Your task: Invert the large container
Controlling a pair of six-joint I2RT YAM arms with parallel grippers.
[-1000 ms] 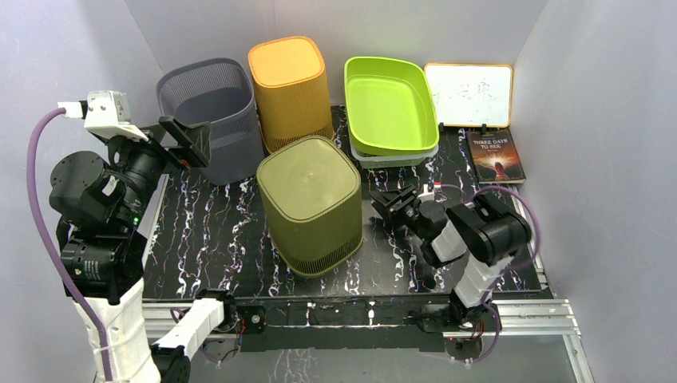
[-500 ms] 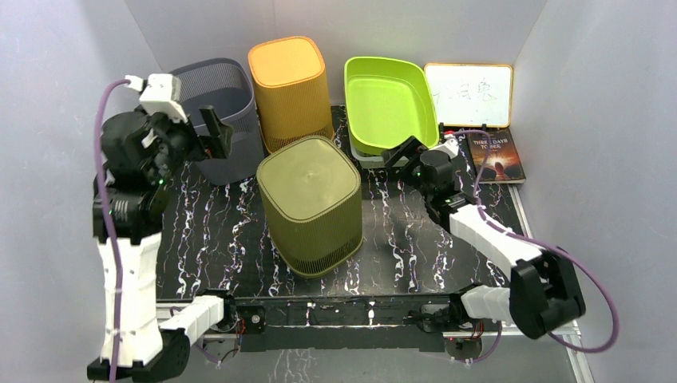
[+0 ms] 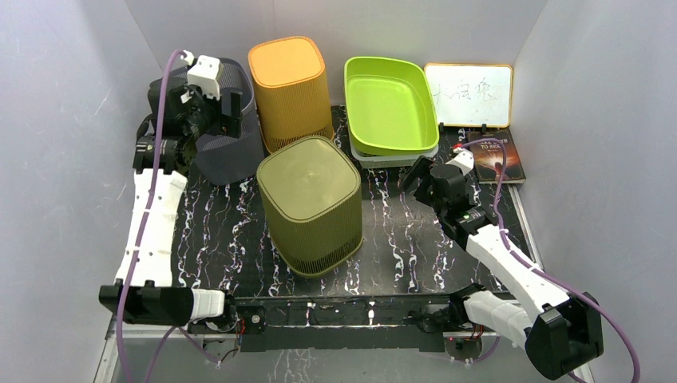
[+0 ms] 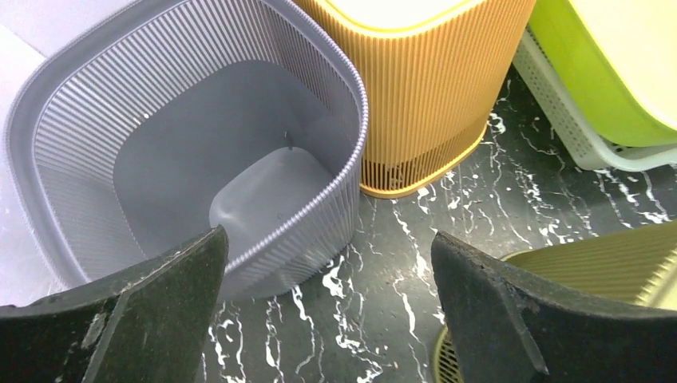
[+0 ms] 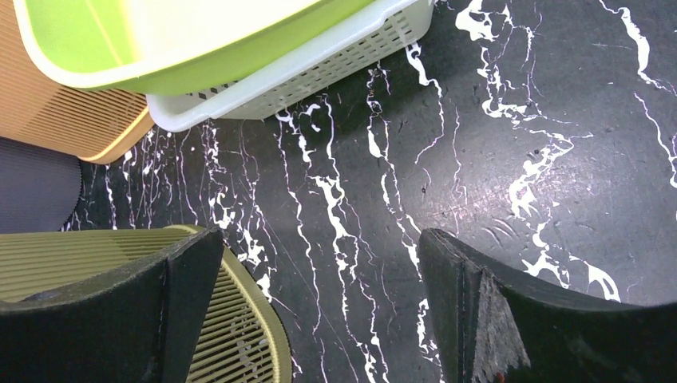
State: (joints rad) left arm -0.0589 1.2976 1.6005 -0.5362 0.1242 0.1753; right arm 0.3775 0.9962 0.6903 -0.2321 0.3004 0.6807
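a: what's nearest on the counter?
b: an olive bin, front and centre, standing mouth down with its base up.
a: and the right tool?
b: just past the olive bin's right side, above bare counter, between that bin and the white basket. its jaws are spread wide with nothing in them.
a: where's the grey bin?
b: back left, upright, mouth up, nothing inside it. the orange bin is close on its right; i can't tell whether they touch.
a: the left tool?
b: held above the grey bin, its camera looking down into it. jaws spread wide, gripping nothing, and clear of the rim as far as the wrist view shows.
a: how does the orange bin stand?
b: mouth down, base up, at the back, behind the olive bin.
a: and farther right?
b: a green tray sits tilted in the white basket. to its right a whiteboard stands against the back wall, with a book lying flat in front of it at the counter's far right corner.
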